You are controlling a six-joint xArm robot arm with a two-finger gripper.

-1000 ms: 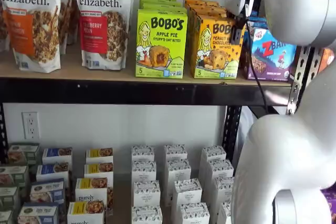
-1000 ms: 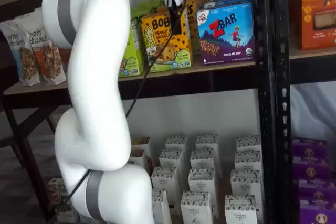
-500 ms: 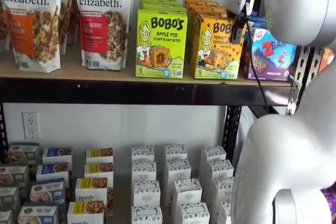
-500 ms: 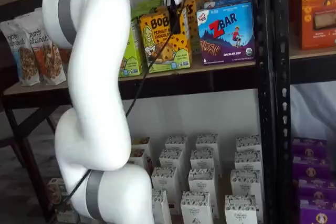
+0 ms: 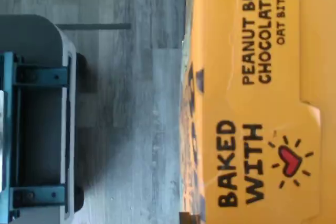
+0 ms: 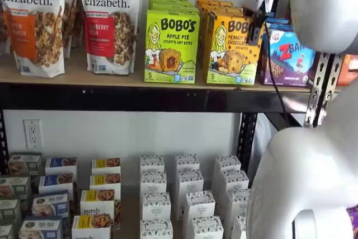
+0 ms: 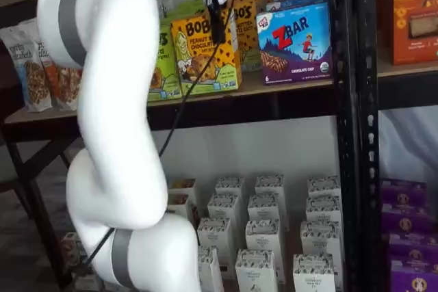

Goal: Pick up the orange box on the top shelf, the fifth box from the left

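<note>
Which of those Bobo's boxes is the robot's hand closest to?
The orange box, Peanut Butter Chocolate Chip; the hand hangs at its top, while the lime-green Apple Pie box stands clear.

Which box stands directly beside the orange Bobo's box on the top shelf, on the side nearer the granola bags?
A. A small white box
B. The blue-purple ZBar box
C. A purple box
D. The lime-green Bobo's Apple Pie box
D. In a shelf view the lime-green Apple Pie box stands right next to the orange box, between it and the granola bags; the ZBar box is on the other side.
</note>
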